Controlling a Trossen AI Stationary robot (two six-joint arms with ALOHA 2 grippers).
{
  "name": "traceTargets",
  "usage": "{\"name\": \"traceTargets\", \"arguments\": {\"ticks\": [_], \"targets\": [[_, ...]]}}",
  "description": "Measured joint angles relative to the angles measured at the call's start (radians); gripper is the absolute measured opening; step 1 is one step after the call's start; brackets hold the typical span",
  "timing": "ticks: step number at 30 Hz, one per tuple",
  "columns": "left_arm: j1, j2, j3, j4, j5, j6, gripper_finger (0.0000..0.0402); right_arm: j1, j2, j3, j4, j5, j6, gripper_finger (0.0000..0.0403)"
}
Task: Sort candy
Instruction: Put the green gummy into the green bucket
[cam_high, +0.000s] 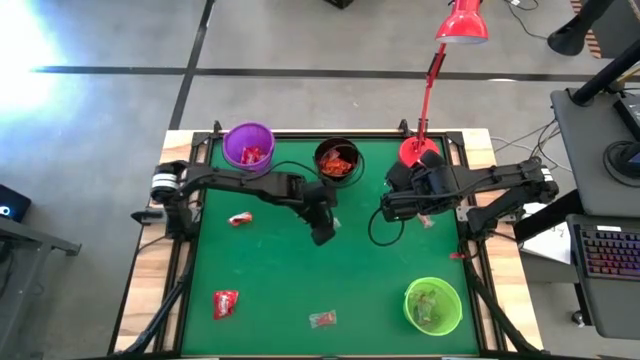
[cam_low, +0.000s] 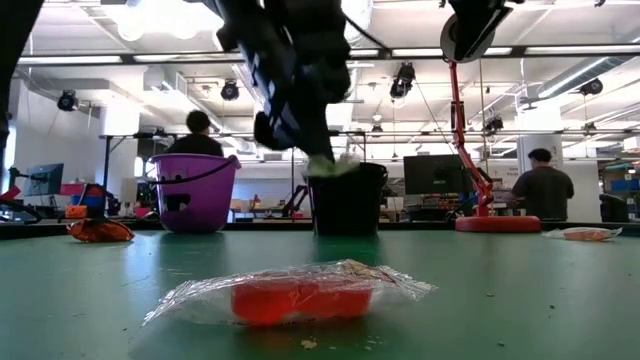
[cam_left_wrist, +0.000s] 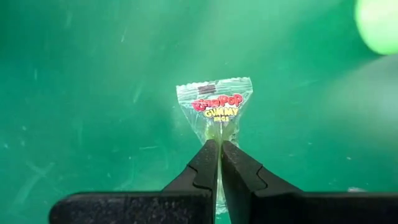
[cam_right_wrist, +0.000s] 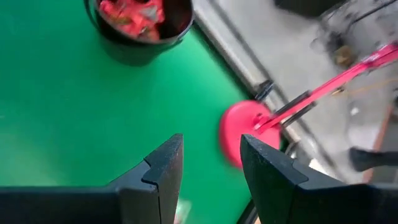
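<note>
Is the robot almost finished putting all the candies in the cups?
Not yet. Some candies already sit in the purple cup, black cup and green cup. The left pincer is shut on a clear green candy. Four candies still lie on the table.

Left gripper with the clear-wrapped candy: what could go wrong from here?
1. The left gripper pinches the candy across its middle, but it could still slip out in transit.
2. The green cup sits far across the table; a long carry raises that chance.
3. The black cup is nearer, inviting a mis-sort.
</note>
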Motion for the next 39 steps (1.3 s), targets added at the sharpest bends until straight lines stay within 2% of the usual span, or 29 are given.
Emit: {"name": "traceTargets", "arguments": {"ticks": [5, 9, 11, 16, 19, 29, 36, 39], "targets": [[-0.011, -0.061, -0.001, -0.003, 0.000, 0.052, 0.0000, 0.000, 0.000, 0.010, -0.001, -0.178, 0.029, 0.0153], [-0.021, -0.103, 0.005, 0.000, 0.001, 0.104, 0.0000, 0.001, -0.001, 0.016, -0.003, -0.306, 0.117, 0.0153], [-0.026, -0.119, 0.009, 0.006, 0.007, 0.136, 0.0000, 0.006, -0.006, 0.021, -0.004, -0.337, 0.176, 0.0153], [-0.048, -0.129, 0.054, 0.011, 0.020, 0.231, 0.0000, 0.036, -0.024, 0.044, -0.005, -0.282, 0.403, 0.0150], [-0.058, -0.129, 0.080, 0.014, 0.021, 0.296, 0.0000, 0.060, -0.028, 0.057, 0.008, -0.260, 0.464, 0.0145], [-0.058, -0.147, 0.135, -0.001, 0.044, 0.426, 0.0000, 0.117, -0.017, 0.055, 0.313, -0.291, 0.322, 0.0141], [-0.058, -0.188, 0.139, -0.008, 0.044, 0.478, 0.0000, 0.165, 0.000, 0.053, 0.459, -0.221, 0.299, 0.0141], [-0.058, -0.196, 0.139, -0.019, 0.044, 0.484, 0.0000, 0.177, 0.015, 0.051, 0.464, -0.203, 0.322, 0.0141]]}}
